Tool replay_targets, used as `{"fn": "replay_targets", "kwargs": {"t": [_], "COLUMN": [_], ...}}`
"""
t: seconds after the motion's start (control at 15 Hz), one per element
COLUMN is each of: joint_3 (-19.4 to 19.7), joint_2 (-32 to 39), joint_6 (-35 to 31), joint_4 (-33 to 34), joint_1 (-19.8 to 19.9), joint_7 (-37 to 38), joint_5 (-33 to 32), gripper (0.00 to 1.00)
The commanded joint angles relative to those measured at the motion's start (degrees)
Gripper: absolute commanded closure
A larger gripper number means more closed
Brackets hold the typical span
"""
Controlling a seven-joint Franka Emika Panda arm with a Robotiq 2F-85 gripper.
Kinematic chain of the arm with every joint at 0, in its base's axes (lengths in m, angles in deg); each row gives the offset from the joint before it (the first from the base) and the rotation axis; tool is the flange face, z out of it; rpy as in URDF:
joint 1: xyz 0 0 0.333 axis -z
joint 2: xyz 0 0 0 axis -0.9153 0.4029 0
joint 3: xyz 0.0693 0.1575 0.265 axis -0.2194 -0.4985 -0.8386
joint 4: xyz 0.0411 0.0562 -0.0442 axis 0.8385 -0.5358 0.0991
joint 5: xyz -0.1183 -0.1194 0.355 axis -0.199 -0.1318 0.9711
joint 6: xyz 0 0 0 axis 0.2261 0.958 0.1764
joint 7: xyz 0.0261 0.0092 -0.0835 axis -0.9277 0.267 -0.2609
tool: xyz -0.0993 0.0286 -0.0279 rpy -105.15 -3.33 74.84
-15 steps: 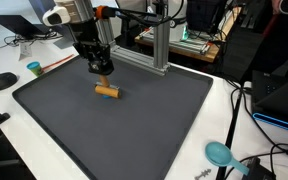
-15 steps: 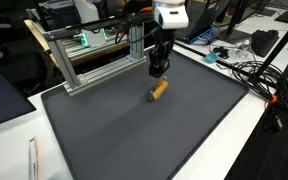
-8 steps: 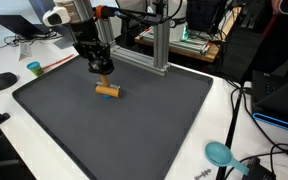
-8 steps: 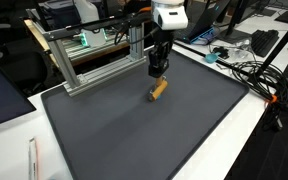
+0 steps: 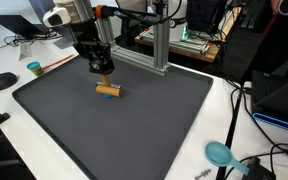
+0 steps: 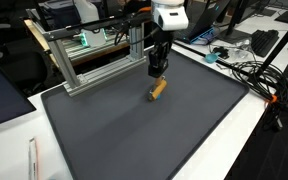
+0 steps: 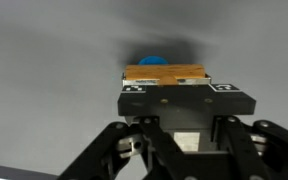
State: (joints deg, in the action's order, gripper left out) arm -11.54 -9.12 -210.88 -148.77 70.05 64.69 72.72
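A short wooden roller with a handle is held above the dark grey mat (image 5: 134,130) (image 6: 134,130) in both exterior views. My gripper (image 5: 103,76) (image 6: 156,72) points straight down right over it, its jaws closed on the roller's handle. In the wrist view the wooden roller (image 7: 164,72) shows just beyond a black bar with two markers (image 7: 179,98), with a small blue patch (image 7: 151,58) behind it. That bar hides the fingertips.
An aluminium frame (image 5: 159,50) (image 6: 94,55) stands at the mat's back edge. A small teal cup (image 5: 33,68) and a black mouse (image 5: 2,81) sit off one side of the mat. A teal round object (image 5: 219,153) and cables (image 6: 249,70) lie off another side.
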Motion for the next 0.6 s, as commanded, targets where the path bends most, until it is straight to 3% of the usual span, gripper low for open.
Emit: {"fn": "replay_targets", "kwargs": {"t": [0.0, 0.53], "joint_3": [-0.9, -0.7], "joint_2": [3.7, 4.3], "joint_6": [4.0, 6.1], "joint_4": [-0.3, 0.9], "joint_1": [1.1, 0.8], "joint_7": [-2.3, -2.5], "joint_5": [1.3, 0.7], "gripper": [0.78, 0.78]}}
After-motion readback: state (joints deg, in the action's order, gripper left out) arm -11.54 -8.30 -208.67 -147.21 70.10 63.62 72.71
